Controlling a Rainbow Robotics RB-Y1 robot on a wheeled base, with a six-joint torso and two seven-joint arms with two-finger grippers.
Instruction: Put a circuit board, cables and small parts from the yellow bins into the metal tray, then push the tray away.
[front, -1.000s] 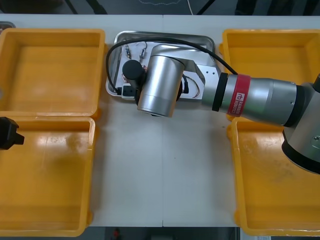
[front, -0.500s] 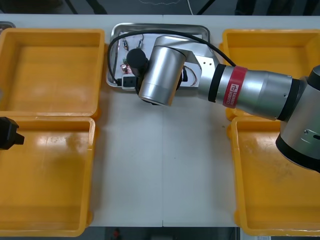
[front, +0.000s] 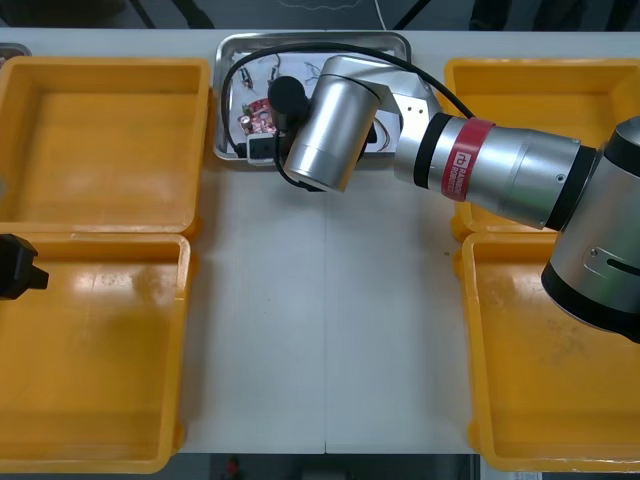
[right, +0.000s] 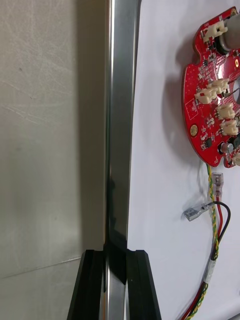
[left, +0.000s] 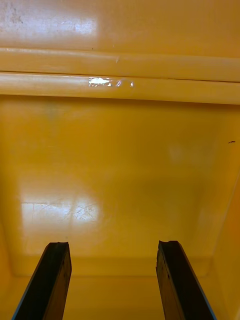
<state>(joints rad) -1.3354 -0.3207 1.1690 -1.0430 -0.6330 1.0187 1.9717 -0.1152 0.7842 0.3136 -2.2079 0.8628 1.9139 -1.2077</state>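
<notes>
The right tool (right: 115, 255) is clamped on the rim of the metal tray (front: 300, 38), with one finger inside the tray and one outside. The far edge of the tabletop (front: 325, 330) is just beyond the tray. Inside the tray, near that rim, lie a round red circuit board (right: 212, 105) and a red and yellow cable (right: 214, 245). Well apart from the tray, the left tool (left: 113, 246) hangs with its fingers apart over a yellow bin (left: 120, 165).

The table (front: 325, 330) has a pair of yellow bins (front: 100, 140) on each side, left and right, with the metal tray (front: 395, 50) at the far edge between them.
</notes>
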